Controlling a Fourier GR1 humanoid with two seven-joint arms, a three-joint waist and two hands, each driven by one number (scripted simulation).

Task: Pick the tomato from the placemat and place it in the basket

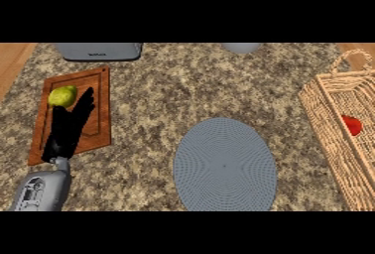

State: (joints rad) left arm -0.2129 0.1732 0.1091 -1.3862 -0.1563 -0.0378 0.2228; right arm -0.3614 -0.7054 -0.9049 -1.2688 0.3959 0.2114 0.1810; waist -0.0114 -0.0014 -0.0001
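One hand shows: the left hand [70, 130], fingers straight and holding nothing, rests over a wooden cutting board [100, 94] near the counter's [168, 89] left edge, just beside a green fruit [63, 95] on that board. The tomato [352, 124] lies inside the wicker basket [331, 129] at the right edge. The round grey placemat [225, 166] sits by the counter's front edge. The right hand is out of sight.

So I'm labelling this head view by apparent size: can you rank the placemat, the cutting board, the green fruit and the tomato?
Largest to smallest as they look:
1. placemat
2. cutting board, partly under the left hand
3. green fruit
4. tomato, in the basket, cut off by the view's edge, so its rank is unsure.
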